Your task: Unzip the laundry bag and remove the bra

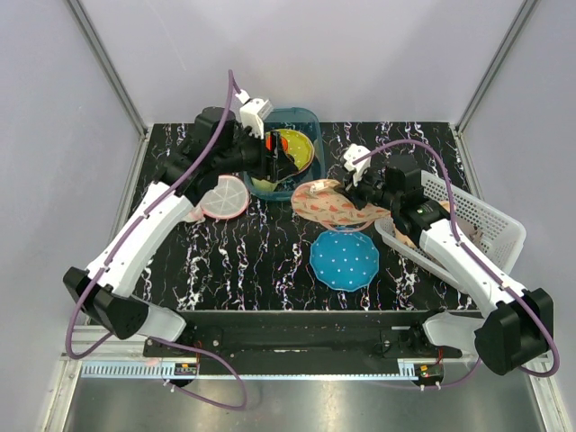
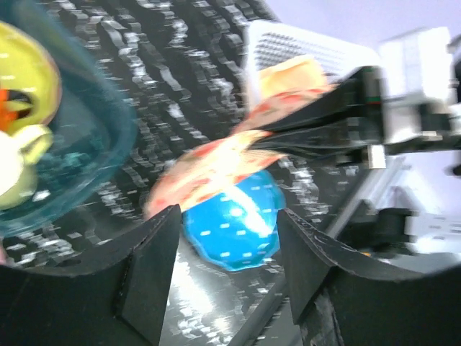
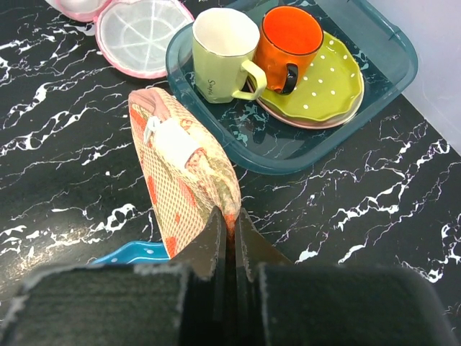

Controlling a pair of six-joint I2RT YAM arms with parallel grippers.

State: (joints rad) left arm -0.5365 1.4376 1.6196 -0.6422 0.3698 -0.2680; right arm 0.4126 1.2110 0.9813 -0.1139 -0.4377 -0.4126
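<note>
The laundry bag (image 1: pixel 326 205) is a peach printed pouch held up over the middle of the table, between the teal tray and the blue plate. My right gripper (image 1: pixel 359 199) is shut on the bag's back edge, near its middle. In the right wrist view the closed jaws (image 3: pixel 232 220) pinch its near edge, and the bag (image 3: pixel 180 162) hangs edge-up away from them. My left gripper (image 1: pixel 277 166) is open and empty, held above the tray's near edge, left of the bag. In the left wrist view its jaws (image 2: pixel 229 220) frame the blurred bag (image 2: pixel 216 162). The bra is hidden.
A teal tray (image 1: pixel 313 117) at the back holds a green cup (image 3: pixel 223 54), an orange cup (image 3: pixel 292 40) and a green dotted plate (image 3: pixel 335 86). A white mesh round pink-rimmed piece (image 1: pixel 224 198) lies left. A blue plate (image 1: pixel 344 260) lies near. A white basket (image 1: pixel 486 225) stands right.
</note>
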